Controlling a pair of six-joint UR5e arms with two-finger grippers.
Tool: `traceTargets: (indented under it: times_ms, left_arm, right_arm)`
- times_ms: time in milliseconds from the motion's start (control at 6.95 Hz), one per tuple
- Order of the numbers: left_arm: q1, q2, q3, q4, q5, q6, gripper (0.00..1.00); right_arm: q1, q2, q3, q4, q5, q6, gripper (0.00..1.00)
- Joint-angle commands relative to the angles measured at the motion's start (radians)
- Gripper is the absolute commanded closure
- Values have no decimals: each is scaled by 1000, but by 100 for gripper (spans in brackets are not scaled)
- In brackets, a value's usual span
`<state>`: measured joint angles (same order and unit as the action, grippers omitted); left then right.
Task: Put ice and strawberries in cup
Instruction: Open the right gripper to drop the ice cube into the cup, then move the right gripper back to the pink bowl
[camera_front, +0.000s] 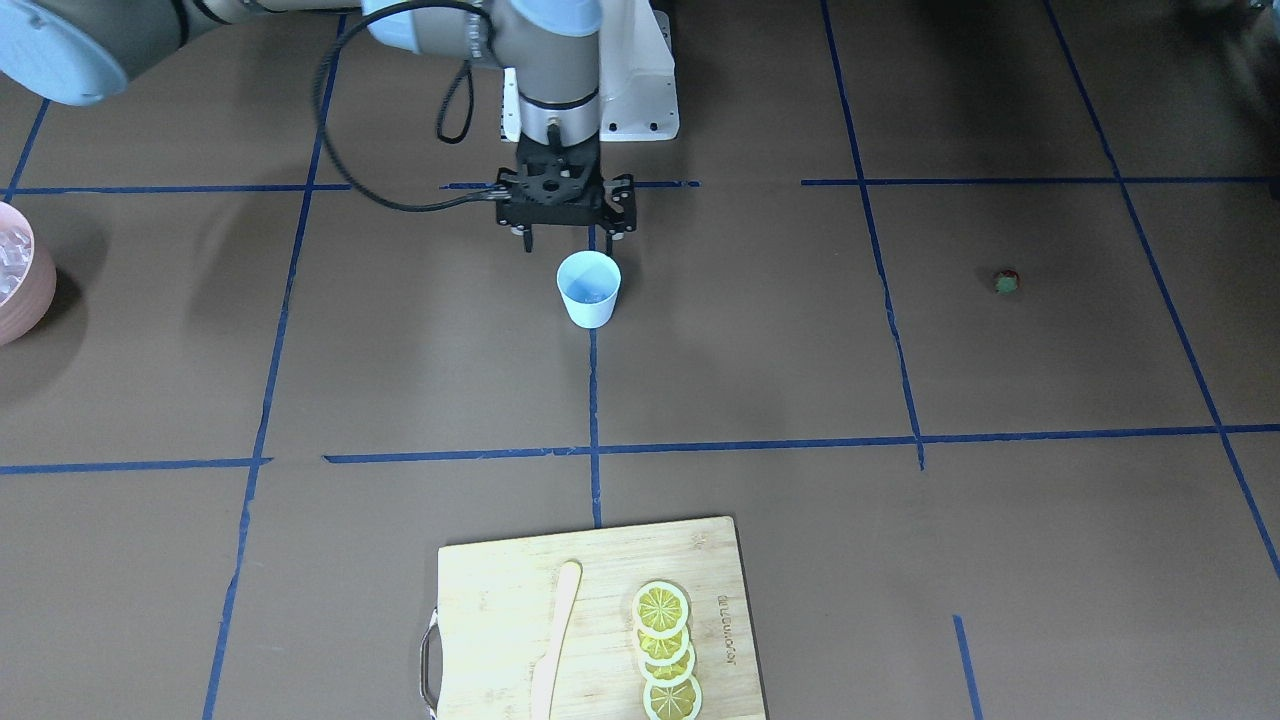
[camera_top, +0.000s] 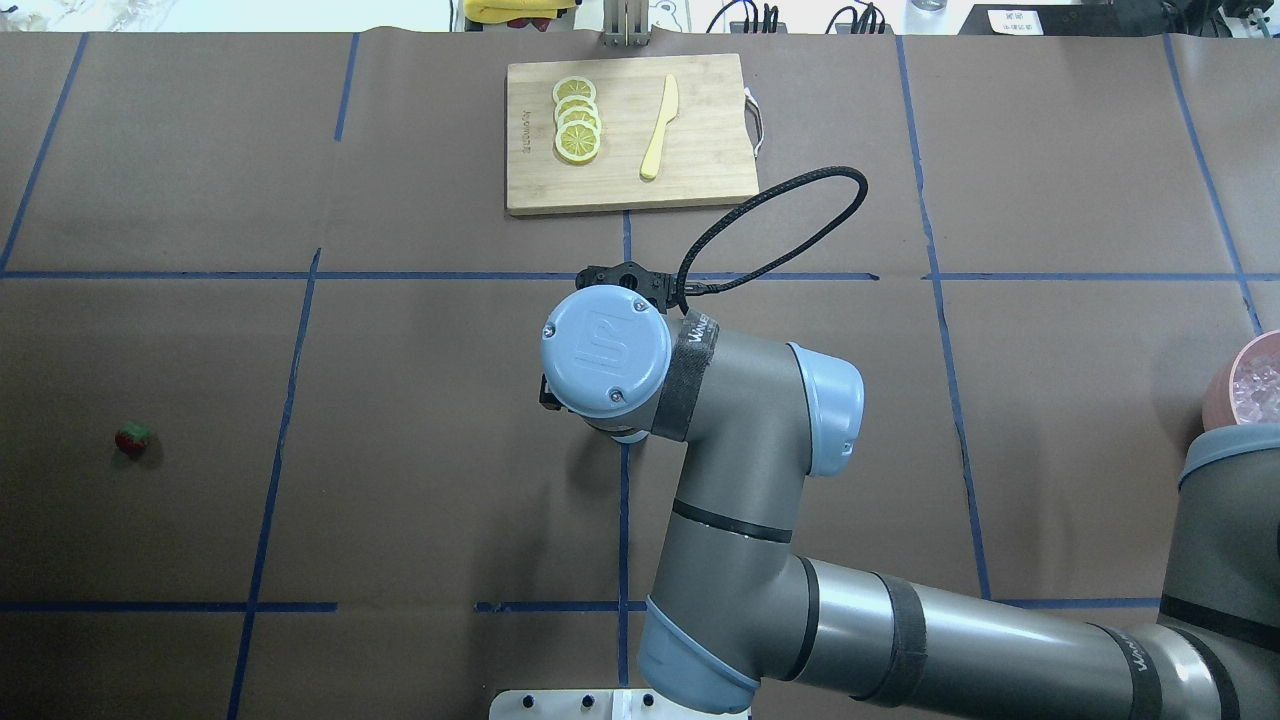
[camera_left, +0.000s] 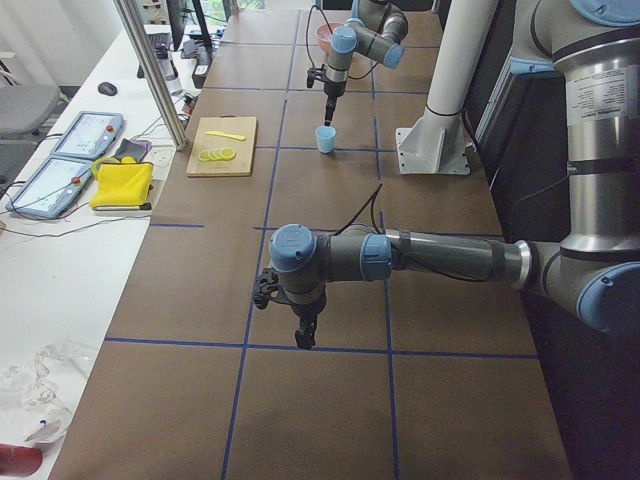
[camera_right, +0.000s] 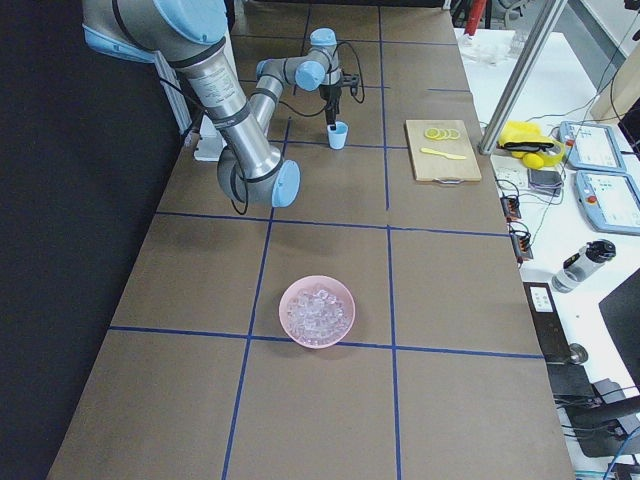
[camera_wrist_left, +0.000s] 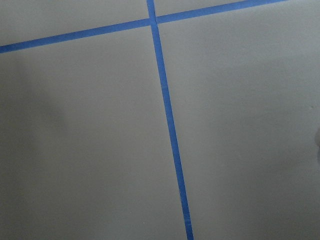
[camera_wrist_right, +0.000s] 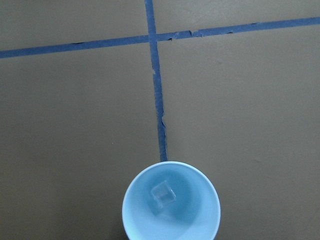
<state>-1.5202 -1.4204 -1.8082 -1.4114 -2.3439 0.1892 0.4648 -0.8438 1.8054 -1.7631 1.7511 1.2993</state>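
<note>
Now: right tool (camera_front: 571, 238) hangs just above & behind the cup (camera_front: 589, 289), mid-frame in the front view. Its fingers look spread wide w/ nothing btwn them. The left tool (camera_left: 305, 337) shows only in the side view, low centre, over bare worktop (camera_front: 760, 350); can't tell if it's spread or closed.

The cup stands upright on a blue tape line (camera_front: 593, 400), w/ one ice cube (camera_wrist_right: 163, 195) lying on its bottom (wrist view, lower centre). Rest of the ice (camera_right: 316, 308) sits heaped in the pink bowl (camera_right: 318, 346), at the far left edge of the front view, well apart from the cup. The strawberry (camera_front: 1006, 282) lies alone on the worktop at the right of the front view, also well apart from the cup.

Handling, my guess:
- ice = hard, smooth, light, prob slippery. Pinch one cube square across two flat faces, else it squirts out. It's a heap, so neighbours may shift.
- strawberry = tiny, light, likely softish & rounded, may roll. Grip low across the red body, not the leafy top, w/ a gentle squeeze.
- cup = light, no handle, tips easily. Drop things in from above the rim & don't touch the wall.

Stage: ice part begun, berry not yet in. It lies on the robot's left side, so the left arm prob suits.
</note>
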Motion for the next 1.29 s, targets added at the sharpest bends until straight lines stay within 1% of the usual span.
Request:
traceTargets:
  times_ms: [0,144,432,576,719,863,1007,1151]
  left_arm:
    - [0,0,1,0,0,1,0]
    - [0,0,0,0,0,1,0]
    - [0,0,-2,-3,-2,-1,0]
    - [0,0,-2,-3,-2,1,0]
    - [0,0,-3,-1,-2,-1,0]
    - [0,0,-5,-3,-2,-1,0]
    - [0,0,-6,-3,-2,-1,0]
    - [0,0,-7,-3,-2,-1,0]
  right_arm:
    - [168,-203,162,1,155,-297,1]
    - [267,-327,213,8,256,-495,1]
    - [450,-543,267,23,362,-866,1]
    - [551,-637,267,40,428,-1047,1]
    - [658,-738,253,46,467,-1265,1]
    - [742,-788,227,47,519,-1401,1]
    - [791,-846,210,50,568,-1501,1]
    - [817,-897,200,103,586,-1535,1]
